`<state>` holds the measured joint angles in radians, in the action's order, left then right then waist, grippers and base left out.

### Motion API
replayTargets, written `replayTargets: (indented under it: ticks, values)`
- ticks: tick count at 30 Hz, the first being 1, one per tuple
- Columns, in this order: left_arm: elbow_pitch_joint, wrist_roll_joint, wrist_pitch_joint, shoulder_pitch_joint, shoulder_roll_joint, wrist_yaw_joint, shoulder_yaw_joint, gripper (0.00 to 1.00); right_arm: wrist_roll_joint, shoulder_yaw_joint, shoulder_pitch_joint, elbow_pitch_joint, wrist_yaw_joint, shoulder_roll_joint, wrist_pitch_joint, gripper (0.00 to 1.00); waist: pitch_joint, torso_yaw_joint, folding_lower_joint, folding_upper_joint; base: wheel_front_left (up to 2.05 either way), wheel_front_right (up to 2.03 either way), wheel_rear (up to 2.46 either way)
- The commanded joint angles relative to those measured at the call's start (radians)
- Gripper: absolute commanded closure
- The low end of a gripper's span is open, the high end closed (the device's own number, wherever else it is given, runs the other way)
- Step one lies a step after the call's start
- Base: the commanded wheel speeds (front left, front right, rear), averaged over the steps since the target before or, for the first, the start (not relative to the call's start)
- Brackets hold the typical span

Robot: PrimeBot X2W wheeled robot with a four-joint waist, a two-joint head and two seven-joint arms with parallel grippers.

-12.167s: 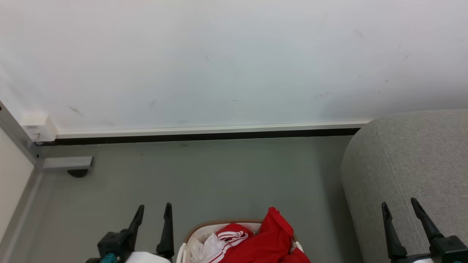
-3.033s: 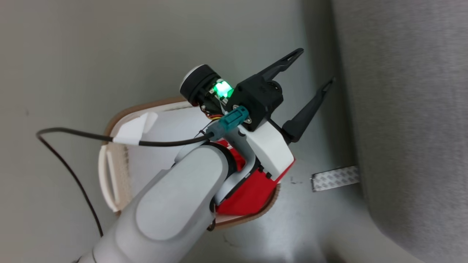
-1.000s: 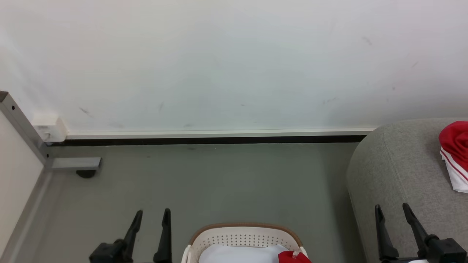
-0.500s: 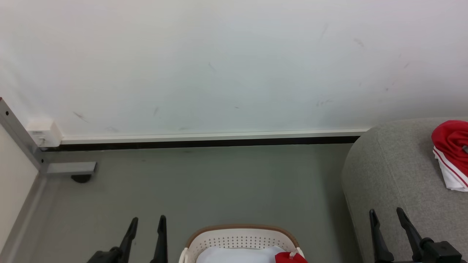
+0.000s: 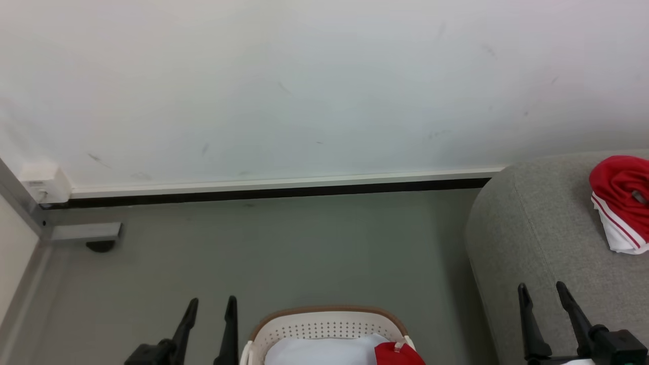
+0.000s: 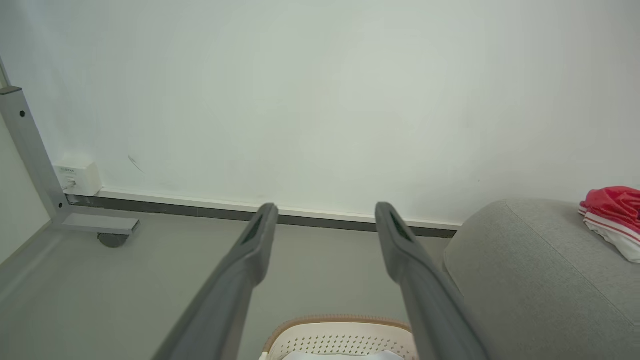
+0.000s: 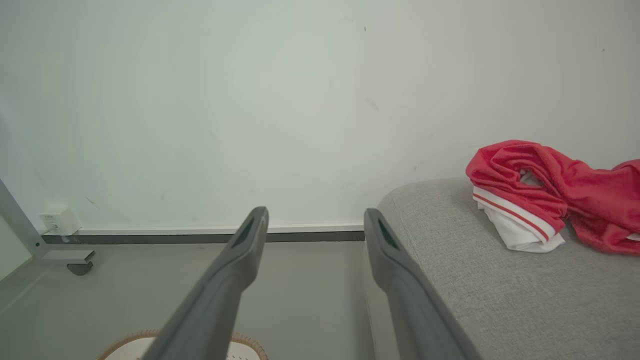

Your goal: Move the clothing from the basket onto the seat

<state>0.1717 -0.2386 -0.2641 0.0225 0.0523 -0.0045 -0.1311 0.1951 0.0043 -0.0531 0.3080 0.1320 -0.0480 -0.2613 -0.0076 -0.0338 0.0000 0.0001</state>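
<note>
**Reader:** Fig. 1. Which hazards apply from here?

**Robot:** Largest first.
- **Seat:** The seat (image 5: 547, 228), just right of and beyond my right gripper (image 5: 540, 285), ends in a rounded, sloping shoulder. I judge that thin cloth released near that curve could slide off onto the floor (image 5: 304, 243).
- **Basket:** The basket (image 5: 324, 324) sits between my two grippers, low and close to me. It looks light, so a snagged lift might drag or tip it.
- **Pad:** Inside the basket, the pale pad (image 5: 319, 352) touches the red garment (image 5: 398, 355). A deep pinch could take the pad along with it.
- **Garment:** It is bunched at the basket's right side, close to the rim. A descending finger might strike plastic instead of cloth.

**Reader:** And the materials?

**Robot:**
- **Seat:** Light-grey woven upholstery, matt and bulky, with rounded edges.
- **Basket:** White plastic with a perforated wall, a rounded outline and a brown rim.
- **Pad:** Plain and smooth, whitish-blue.
- **Clothing:** The clothing (image 5: 616, 200) on the seat lies beyond and to the right of my right gripper. It is thin red fabric, crumpled, with white stripe trim. It is probably limp and slippery to hold.
- **Grippers:** Each has two long, dark, tapered fingers. My left gripper (image 5: 213, 300) and the right one both stand parted, with nothing between the fingers.
</note>
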Motion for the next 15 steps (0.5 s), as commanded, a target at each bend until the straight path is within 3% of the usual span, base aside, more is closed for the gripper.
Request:
replayTargets:
  ticks: [1,7,15]
  values:
    - [0.005,0.015,0.0,-0.013,0.002,-0.004,-0.001,0.0,0.005,-0.004,-0.013,-0.006,-0.003,-0.002,-0.003,0.0,0.007,-0.008,0.0,-0.0001,0.0,0.0,0.0]
    - [0.047,0.026,0.004,-0.079,0.002,-0.026,-0.052,0.0,-0.01,-0.02,-0.048,-0.025,-0.003,-0.002,-0.003,0.0,0.051,-0.052,0.0,-0.0001,0.0,0.0,0.0]
    - [0.168,0.054,0.115,-0.207,0.008,-0.057,-0.133,0.0,-0.016,-0.02,-0.128,-0.067,-0.003,-0.002,-0.003,0.0,0.178,-0.14,0.0,-0.0001,0.0,0.0,0.0]
